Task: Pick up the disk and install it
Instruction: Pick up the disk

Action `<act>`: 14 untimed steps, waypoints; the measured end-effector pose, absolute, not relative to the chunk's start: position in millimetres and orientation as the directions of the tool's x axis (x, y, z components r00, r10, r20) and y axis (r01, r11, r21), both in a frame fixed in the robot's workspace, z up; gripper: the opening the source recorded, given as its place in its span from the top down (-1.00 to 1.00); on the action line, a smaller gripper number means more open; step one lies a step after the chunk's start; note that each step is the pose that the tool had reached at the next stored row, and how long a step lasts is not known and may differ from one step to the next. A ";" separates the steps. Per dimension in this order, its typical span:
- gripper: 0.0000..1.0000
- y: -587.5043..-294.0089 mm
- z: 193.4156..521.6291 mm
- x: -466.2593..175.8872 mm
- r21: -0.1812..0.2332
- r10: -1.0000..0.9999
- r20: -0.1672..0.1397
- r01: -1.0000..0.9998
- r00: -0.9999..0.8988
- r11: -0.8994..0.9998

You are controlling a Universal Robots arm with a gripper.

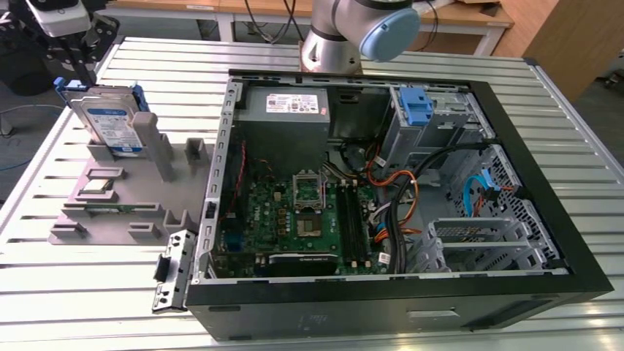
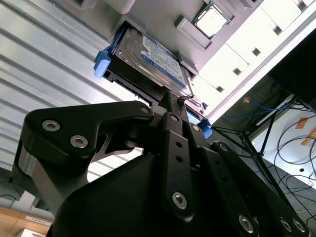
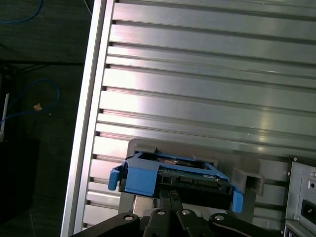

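The single gripper (image 3: 170, 193) hangs over the far left corner of the counter (image 1: 98, 292), on the exterior view's left. Its two fingers (image 3: 164, 200) are drawn narrow, almost together. Their tips sit right at the upper edge of the disk (image 1: 109, 121), but contact or any hold on it cannot be made out. There is one disk. It stands upright on its edge in a slot of a grey holder tray (image 1: 146, 196), with its blue-and-white label facing the near side. Two blue rail ends (image 3: 116, 177) show at its sides in the first wrist view. The second wrist view shows the same labelled face just beyond the gripper's black links. One square processor chip (image 1: 98, 186) lies flat in a pocket of the tray, near the disk, and several empty grey posts rise from the tray between them. To the exterior view's right of the tray, one open computer case (image 1: 390, 300) lies on its side on the slatted metal counter. Inside it are one grey power-supply box (image 1: 283, 106) with a white sticker at the far side, one green motherboard (image 1: 283, 219) nearer, and a bundle of orange and black cables (image 1: 405, 183) to the right of the board. One bare blue bracket (image 1: 414, 106) sits in the drive bay at the far right of the case, well apart from the disk. The one arm (image 1: 356, 33) rises from its base just beyond the case's far wall.
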State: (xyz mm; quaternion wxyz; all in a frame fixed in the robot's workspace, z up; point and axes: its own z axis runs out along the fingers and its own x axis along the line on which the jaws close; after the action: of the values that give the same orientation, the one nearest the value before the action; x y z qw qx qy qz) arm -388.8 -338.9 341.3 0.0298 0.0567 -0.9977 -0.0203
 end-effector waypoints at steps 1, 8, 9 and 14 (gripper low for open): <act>0.80 -338.9 341.3 -388.8 0.044 -0.117 0.057 -0.115 -0.991 0.992; 0.80 -338.9 341.1 -388.8 0.044 -0.234 0.057 -0.231 -0.971 0.972; 0.80 -338.9 341.1 -388.8 0.044 -0.251 0.057 -0.249 -0.966 0.968; 0.80 -338.9 341.0 -388.9 0.044 -0.338 0.057 -0.336 -0.939 0.941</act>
State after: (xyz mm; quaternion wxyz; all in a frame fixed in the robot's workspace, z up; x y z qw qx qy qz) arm -388.9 -338.9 341.0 0.0320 0.1712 -0.9846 -0.0167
